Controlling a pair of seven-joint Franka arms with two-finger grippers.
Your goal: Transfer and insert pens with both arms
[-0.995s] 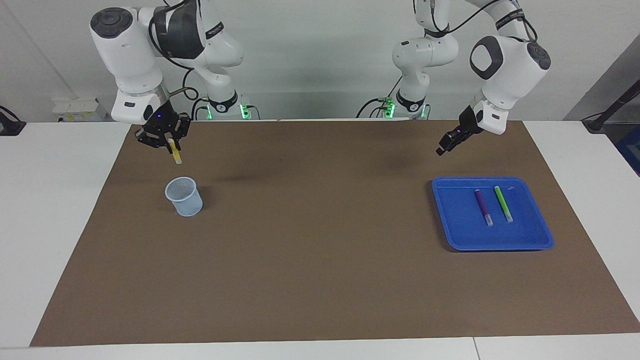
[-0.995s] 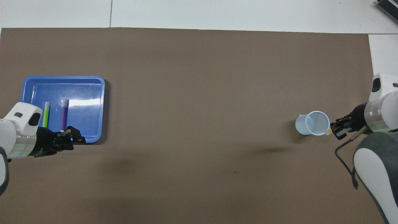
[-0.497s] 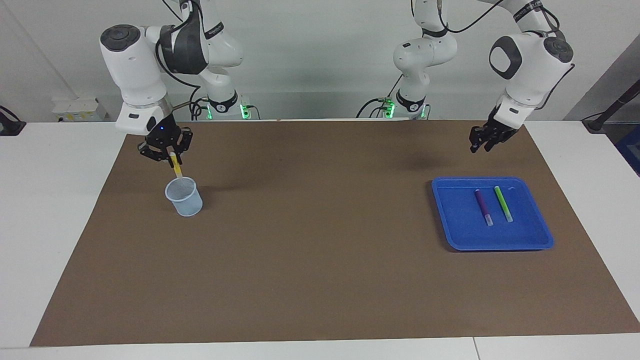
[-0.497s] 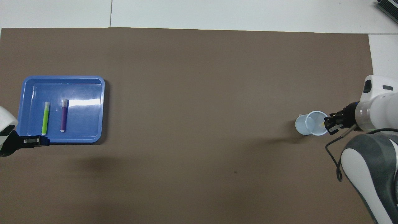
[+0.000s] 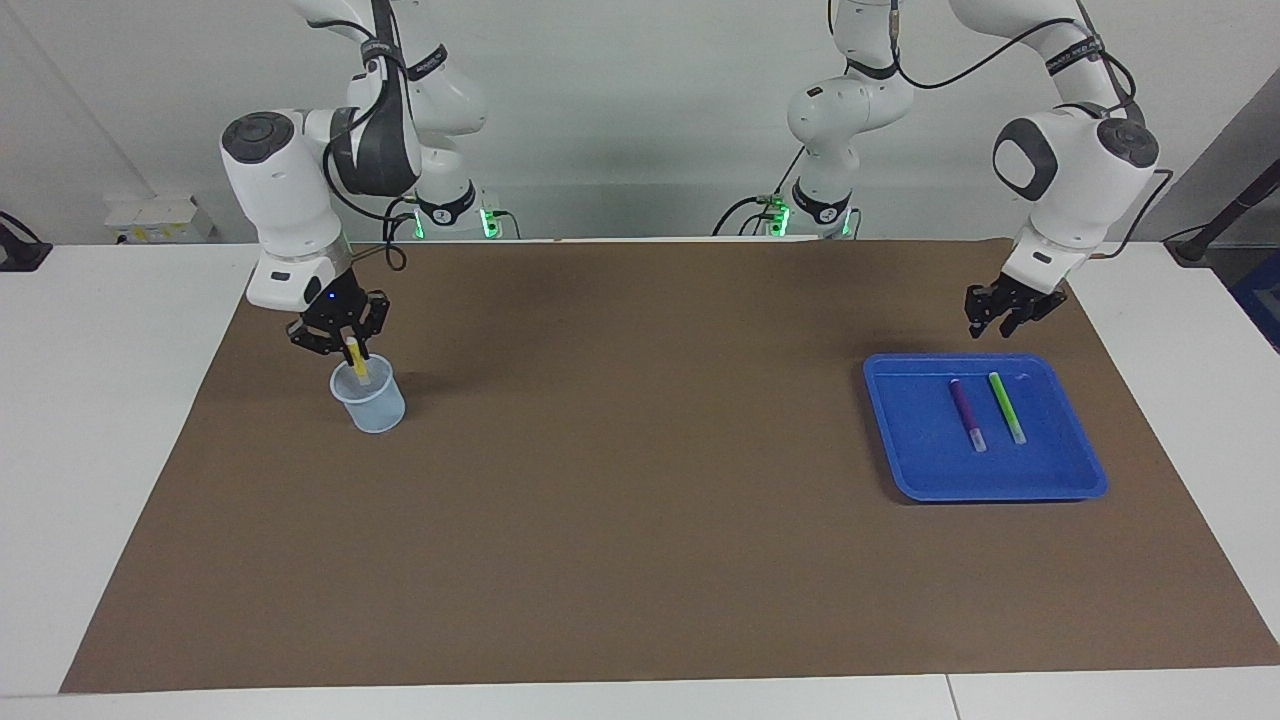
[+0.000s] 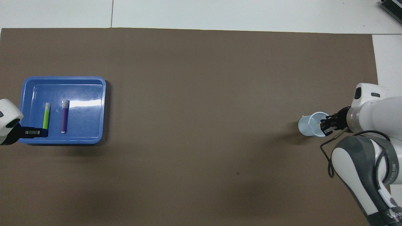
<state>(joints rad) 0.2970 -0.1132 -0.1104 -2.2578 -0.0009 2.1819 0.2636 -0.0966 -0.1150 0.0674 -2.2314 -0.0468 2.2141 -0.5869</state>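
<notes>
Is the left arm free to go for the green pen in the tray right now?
Probably yes. The left gripper hangs over the blue tray's edge nearest the robots, holding nothing. The green pen lies uncovered, apart from the purple pen.

Two glossy white jointed arms are wearing dark grey joint panels, trailing looping black cables, glowing green at their bases.

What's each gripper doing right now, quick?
Right gripper: shut on the yellow pen, its tip in the cup.
Left gripper: holding nothing, over the blue tray.
</notes>
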